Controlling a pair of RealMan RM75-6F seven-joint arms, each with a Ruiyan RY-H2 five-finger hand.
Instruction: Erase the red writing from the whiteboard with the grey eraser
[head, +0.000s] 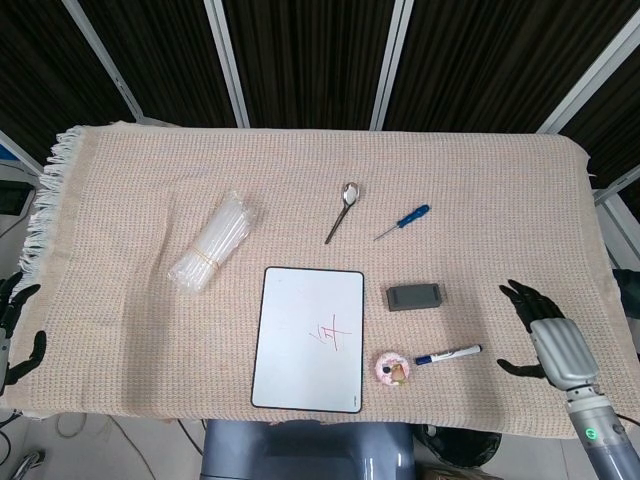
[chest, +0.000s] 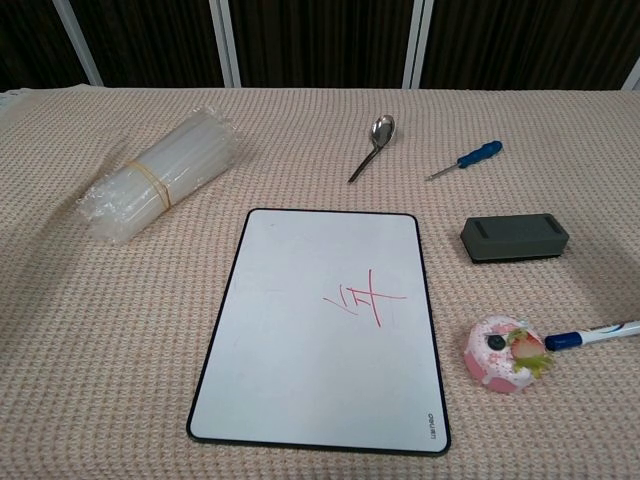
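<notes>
The whiteboard (head: 309, 338) (chest: 322, 329) lies near the table's front edge with red writing (head: 334, 338) (chest: 364, 299) on its right half. The grey eraser (head: 414, 296) (chest: 514, 238) lies flat on the cloth just right of the board. My right hand (head: 545, 334) hovers over the cloth right of the eraser, fingers spread, holding nothing. My left hand (head: 14, 325) sits off the table's left front corner, fingers apart and empty. Neither hand shows in the chest view.
A blue-capped marker (head: 448, 354) (chest: 592, 334) and a pink round toy (head: 391, 368) (chest: 503, 353) lie in front of the eraser. A spoon (head: 341, 211), a blue screwdriver (head: 403, 221) and a bundle of clear straws (head: 211, 243) lie farther back.
</notes>
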